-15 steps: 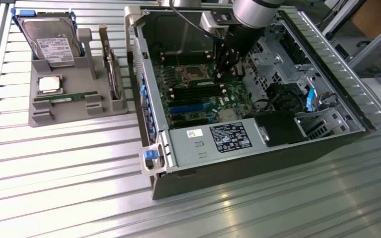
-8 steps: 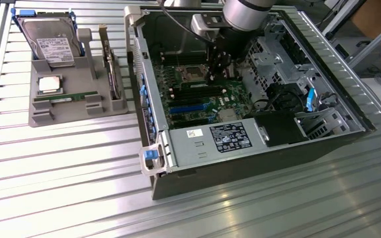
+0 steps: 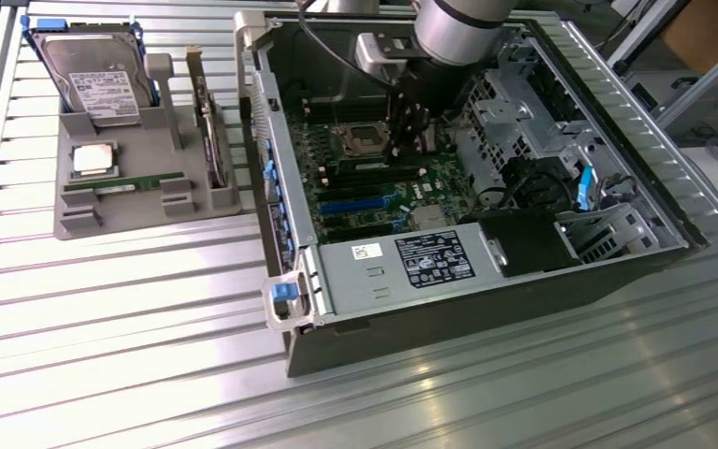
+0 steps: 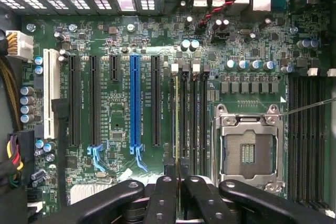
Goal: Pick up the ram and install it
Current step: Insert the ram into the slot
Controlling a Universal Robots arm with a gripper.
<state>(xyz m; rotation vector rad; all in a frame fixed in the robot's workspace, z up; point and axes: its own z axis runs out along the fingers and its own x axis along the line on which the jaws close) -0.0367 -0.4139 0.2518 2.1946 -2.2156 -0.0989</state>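
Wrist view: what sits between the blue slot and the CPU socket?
In the wrist view: one black slot, then the memory slots, with the ram edge-on at the one nearest the blue slot.

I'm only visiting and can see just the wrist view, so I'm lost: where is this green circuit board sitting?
Observer: It's the motherboard of an open computer case lying on a slatted metal table.
Operator: Are any parts waiting outside the case?
Observer: Yes. A grey tray at the exterior view's left holds a hard drive, a processor chip and a spare ram stick.
Operator: And the arm?
Observer: It reaches down into the case, with the gripper beside the empty processor socket.
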